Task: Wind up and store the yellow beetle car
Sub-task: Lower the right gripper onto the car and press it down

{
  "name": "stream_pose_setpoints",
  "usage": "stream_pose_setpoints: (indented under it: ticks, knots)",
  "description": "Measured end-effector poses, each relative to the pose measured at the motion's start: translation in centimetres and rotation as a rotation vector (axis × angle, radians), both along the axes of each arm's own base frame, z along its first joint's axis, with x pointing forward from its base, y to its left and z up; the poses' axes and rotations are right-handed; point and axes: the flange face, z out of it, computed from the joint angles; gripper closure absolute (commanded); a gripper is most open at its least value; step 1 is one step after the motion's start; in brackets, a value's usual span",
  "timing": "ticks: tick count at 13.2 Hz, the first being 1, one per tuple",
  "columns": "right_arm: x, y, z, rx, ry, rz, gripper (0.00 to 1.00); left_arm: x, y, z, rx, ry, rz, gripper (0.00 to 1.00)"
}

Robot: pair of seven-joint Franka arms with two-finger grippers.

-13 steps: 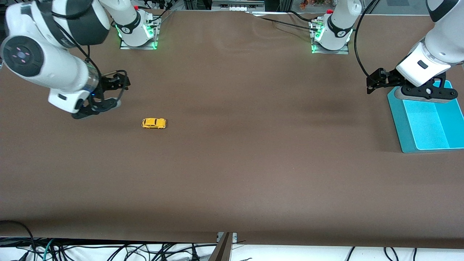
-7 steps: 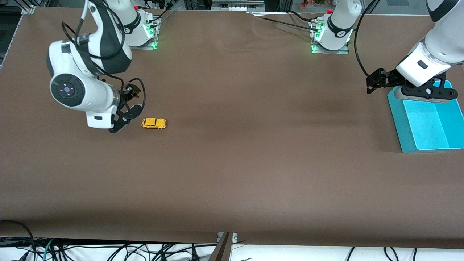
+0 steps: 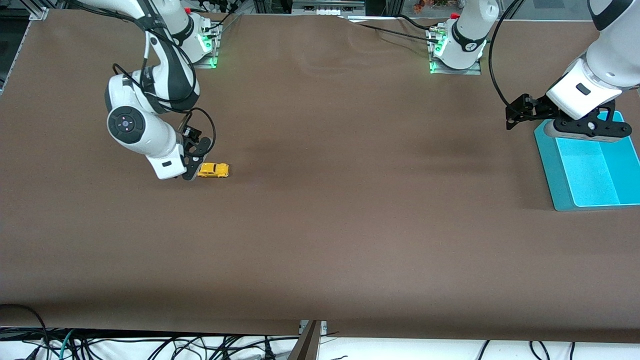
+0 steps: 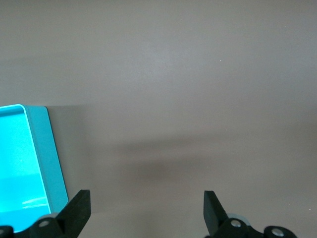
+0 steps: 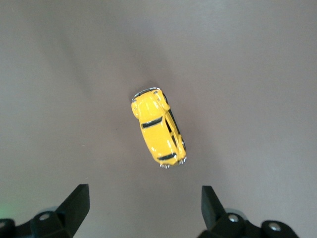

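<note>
- yellow beetle car [image 3: 213,170] sits on its wheels on the brown bench [image 3: 320,225], toward the right arm's end
- right pincer [image 3: 192,167] hangs low at the car's 9 o'clock, fingers spread wide, nothing held
- left pincer [image 3: 585,127] waits over the teal bin's [image 3: 562,192] rim, also wide open

High front view facing robots, wrist views straight down, close
</note>
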Motion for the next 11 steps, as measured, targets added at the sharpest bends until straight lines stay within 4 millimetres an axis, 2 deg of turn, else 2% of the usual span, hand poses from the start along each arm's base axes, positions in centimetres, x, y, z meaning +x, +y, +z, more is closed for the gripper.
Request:
stream_pose_setpoints:
  ticks: [3,8,11]
  knots:
    - [-1.7,-0.5,-3.2,0.035,-0.064,0.12,0.01,0.0,0.1,0.0,0.0,0.002,0.001,0.0]
    - [-2.0,-0.6,-4.6,0.063,-0.121,0.267,0.02,0.0,0.1,0.0,0.0,0.002,0.001,0.0]
    - [-1.9,-0.5,-6.6,0.073,-0.153,0.338,0.03,0.0,0.1,0.0,0.0,0.002,0.001,0.0]
